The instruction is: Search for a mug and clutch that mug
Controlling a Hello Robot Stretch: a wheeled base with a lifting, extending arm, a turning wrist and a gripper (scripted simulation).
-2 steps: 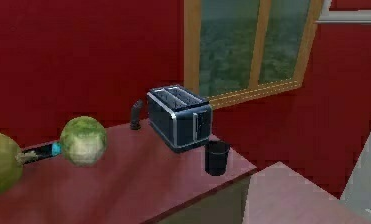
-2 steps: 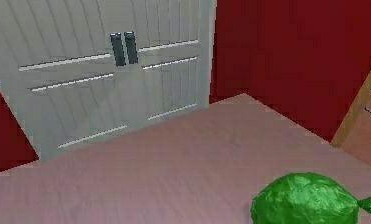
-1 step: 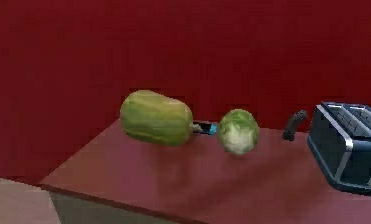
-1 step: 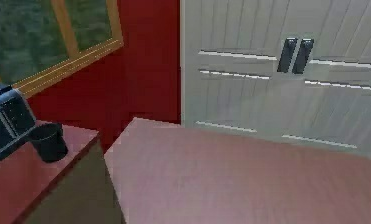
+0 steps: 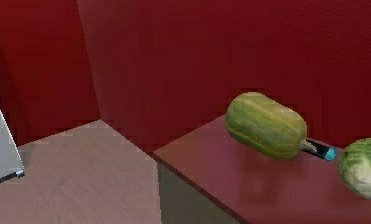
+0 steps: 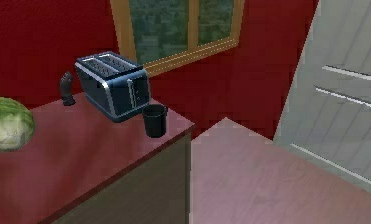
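Just beside a boxy steel toaster (image 6: 111,85) stands a dark cylindrical mug (image 6: 155,121); jaws' state unclear.

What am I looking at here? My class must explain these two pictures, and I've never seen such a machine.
A wheeled robot with one reaching arm took both, inside a simulated house. One camera looks ahead and slightly down: a dark red counter holds a striped green melon, a teal-tipped tool and a pale round green vegetable. The other camera looks out to the arm's side: there a counter carries a toaster and a dark cup, probably the wanted mug.
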